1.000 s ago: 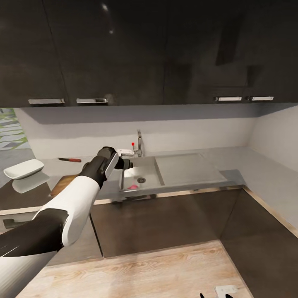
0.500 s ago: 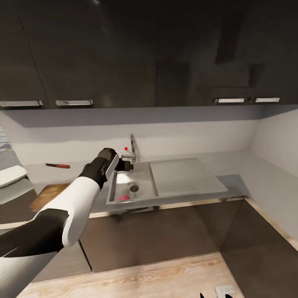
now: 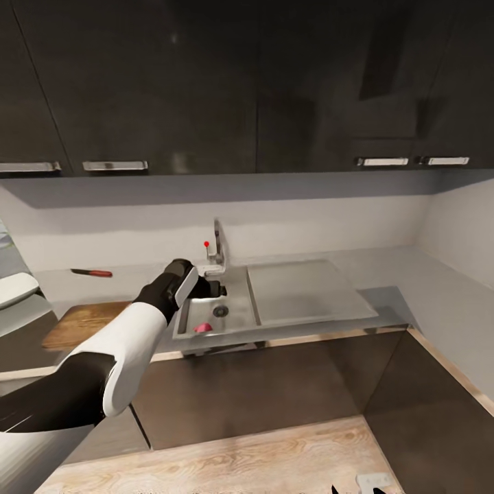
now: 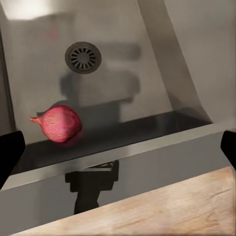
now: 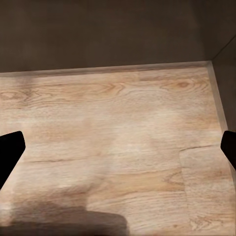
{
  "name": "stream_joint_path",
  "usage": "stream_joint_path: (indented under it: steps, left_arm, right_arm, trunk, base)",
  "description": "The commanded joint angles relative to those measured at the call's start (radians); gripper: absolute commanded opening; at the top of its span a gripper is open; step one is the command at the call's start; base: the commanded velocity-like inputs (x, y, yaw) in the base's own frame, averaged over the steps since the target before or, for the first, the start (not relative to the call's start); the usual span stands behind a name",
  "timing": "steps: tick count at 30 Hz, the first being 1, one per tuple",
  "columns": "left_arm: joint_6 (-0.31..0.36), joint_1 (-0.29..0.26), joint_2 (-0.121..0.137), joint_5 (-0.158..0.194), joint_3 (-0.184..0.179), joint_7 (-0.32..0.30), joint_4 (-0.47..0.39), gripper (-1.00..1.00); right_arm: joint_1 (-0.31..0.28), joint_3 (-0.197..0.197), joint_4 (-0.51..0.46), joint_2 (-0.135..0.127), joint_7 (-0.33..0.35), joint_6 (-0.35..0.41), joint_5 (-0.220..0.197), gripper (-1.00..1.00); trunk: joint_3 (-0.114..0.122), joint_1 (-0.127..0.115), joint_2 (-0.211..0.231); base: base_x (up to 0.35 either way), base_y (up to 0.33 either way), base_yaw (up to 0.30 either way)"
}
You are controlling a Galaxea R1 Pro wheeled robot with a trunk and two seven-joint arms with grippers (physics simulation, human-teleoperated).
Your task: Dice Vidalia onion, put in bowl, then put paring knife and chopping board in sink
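The grey sink (image 3: 237, 302) is set in the countertop (image 3: 405, 288), and the Vidalia onion (image 3: 202, 328), reddish-pink, lies near its front wall. My left gripper (image 3: 218, 289) hangs open above the basin, beside the tap. In the left wrist view the onion (image 4: 59, 123) rests on the sink (image 4: 162, 73) floor below the open fingertips (image 4: 10, 153), apart from them. The chopping board (image 3: 86, 322) lies left of the sink, with the paring knife (image 3: 92, 273) behind it by the wall. The white bowl (image 3: 14, 288) sits at the far left. My right gripper (image 5: 118, 150) is open over wooden floor.
A chrome tap (image 3: 217, 250) with a red-tipped lever stands at the sink's back edge. The drainboard (image 3: 302, 291) stretches right of the basin. Dark upper cabinets (image 3: 206, 82) hang over the counter, which turns a corner at the right. The round drain (image 4: 83, 57) sits beyond the onion.
The head view has shifted, so the counter things sit further left. My left gripper is still over the sink basin.
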Motion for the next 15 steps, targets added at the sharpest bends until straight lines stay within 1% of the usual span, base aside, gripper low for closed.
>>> stream_joint_path:
  steps: [1,5,7,15]
  left_arm:
    - [0.003,0.0,0.0,0.009,-0.005,0.005,-0.001,1.0]
    - [0.003,0.002,0.001,0.01,-0.005,0.005,0.004,1.0]
    - [0.001,0.01,0.002,0.009,-0.005,0.007,0.024,1.0]
    - [-0.001,0.014,0.006,0.009,-0.003,0.009,0.034,1.0]
  right_arm:
    - [-0.001,0.002,0.0,-0.001,0.001,-0.003,0.0,1.0]
    - [-0.001,0.002,0.0,-0.001,0.001,-0.003,0.0,1.0]
    - [-0.001,0.002,0.0,-0.001,0.001,-0.003,0.0,1.0]
    - [-0.001,0.002,0.0,-0.001,0.001,-0.003,0.0,1.0]
  trunk:
    - [-0.004,0.001,-0.002]
    - [-0.01,0.001,-0.002]
    - [-0.013,0.001,-0.002]
    - [-0.026,0.001,-0.002]
  base:
    - [0.0,0.0,0.0]
    - [0.0,0.0,0.0]
    - [0.0,0.0,0.0]
    - [0.0,0.0,0.0]
